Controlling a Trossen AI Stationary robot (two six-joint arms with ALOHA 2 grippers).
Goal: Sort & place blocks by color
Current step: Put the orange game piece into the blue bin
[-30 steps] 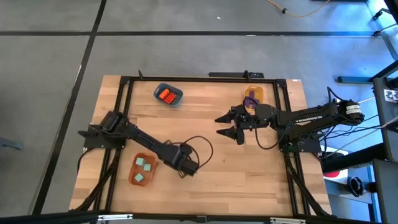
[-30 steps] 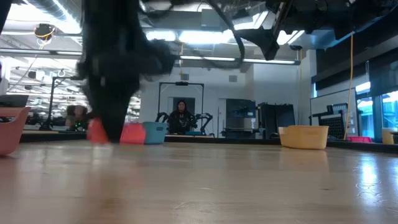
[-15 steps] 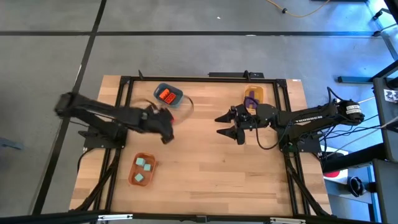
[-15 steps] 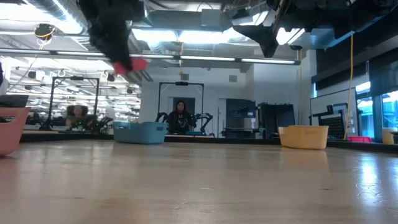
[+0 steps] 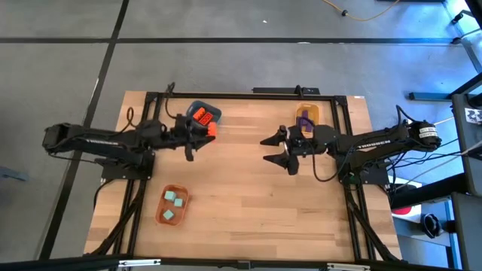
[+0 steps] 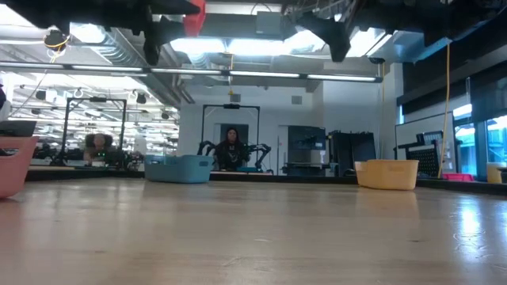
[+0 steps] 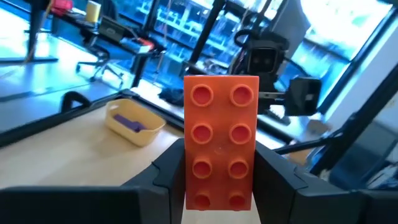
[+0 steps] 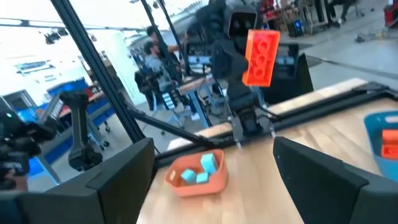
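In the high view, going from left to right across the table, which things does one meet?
Orange bowl with teal blocks → blue bowl with orange-red blocks → left hand holding an orange-red block → open right hand → yellow bowl with a purple block.

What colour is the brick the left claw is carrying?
Orange-red. The brick sits clamped in the left gripper, studs facing the camera; the left wrist view shows it best.

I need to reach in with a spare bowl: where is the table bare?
Bare wood lies between the orange bowl and the right gripper, toward the near edge. It is crowded at the blue bowl, where the left gripper holds an orange-red block.
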